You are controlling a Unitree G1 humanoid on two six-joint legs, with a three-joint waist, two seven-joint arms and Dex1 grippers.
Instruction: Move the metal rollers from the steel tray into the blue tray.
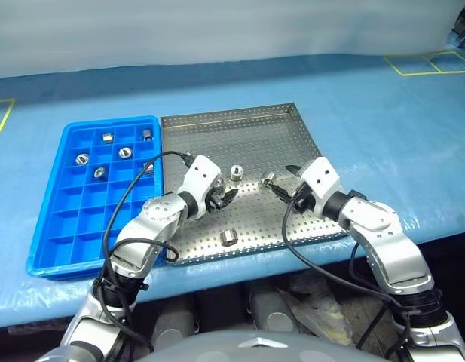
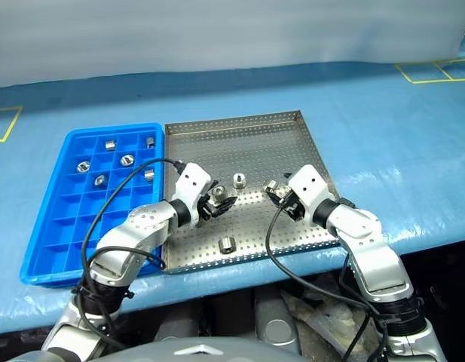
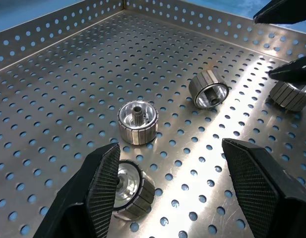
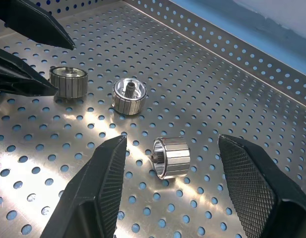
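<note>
Both claws spread, empty: right gripper (image 4: 167,191) straddles a tipped metal roller (image 4: 171,157) on the steel tray (image 1: 217,124); left gripper (image 3: 167,193) hovers beside another (image 3: 128,188). I'd centre, lower, then pinch before crossing to the blue tray (image 1: 51,226).

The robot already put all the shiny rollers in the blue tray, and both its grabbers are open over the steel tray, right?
Not all. The left eye view shows rollers left on the steel tray, like one near its front edge. Others sit in the blue tray. The left gripper and right gripper are open over the steel tray.

Both arms reach forward, left pincer (image 1: 219,198) and right pincer (image 1: 281,183) spread open, facing each other.
</note>
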